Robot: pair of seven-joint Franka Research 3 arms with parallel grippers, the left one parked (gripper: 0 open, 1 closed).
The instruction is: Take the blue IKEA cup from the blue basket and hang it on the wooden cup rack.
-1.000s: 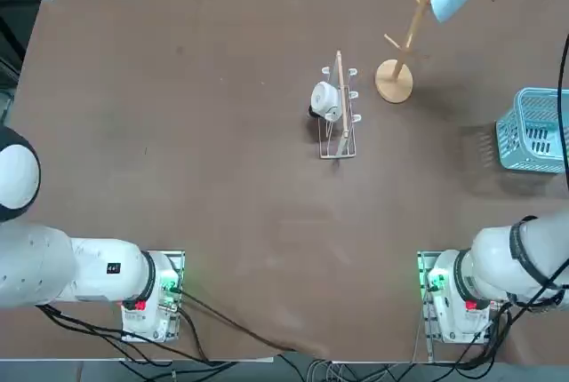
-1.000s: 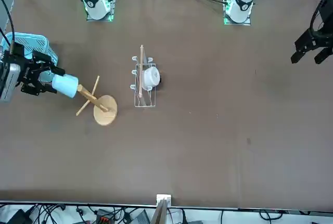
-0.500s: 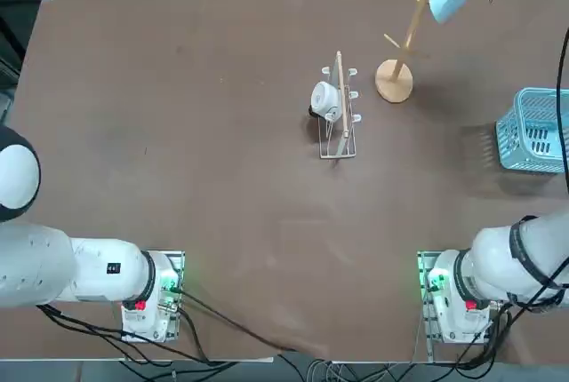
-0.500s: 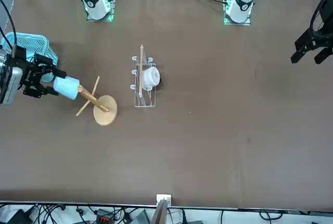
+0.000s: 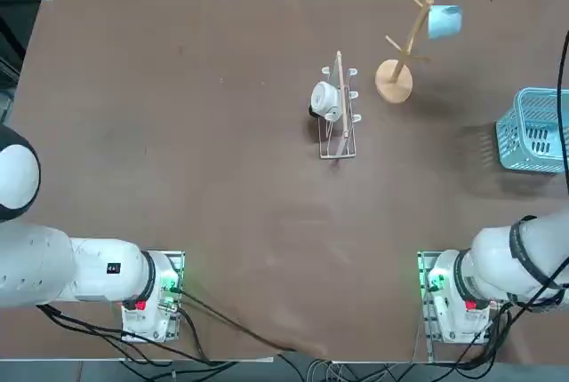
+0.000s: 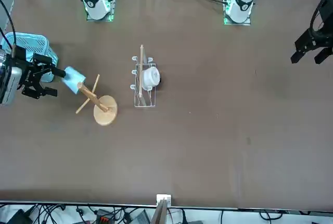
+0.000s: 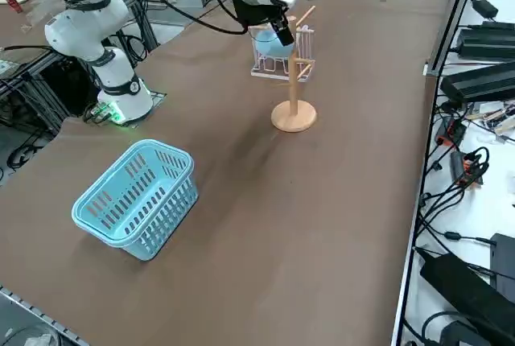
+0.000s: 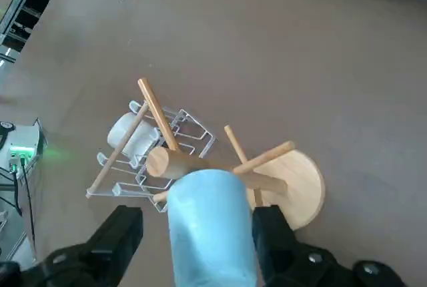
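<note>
The blue IKEA cup hangs tilted on an upper peg of the wooden cup rack, which stands at the table's far right. My right gripper is open just behind the cup, on the side away from the rack's pole. In the right wrist view the cup lies between my fingers with a gap on the left only; the right finger is right against it. The blue basket stands near the right edge with nothing showing inside it.
A white wire rack with a wooden bar holds a white mug, just left of the wooden rack. Cables and equipment lie beyond the table's far edge.
My gripper went from shut on the cup to open and drew back a little. The cup dropped onto the peg and now hangs tilted there.
</note>
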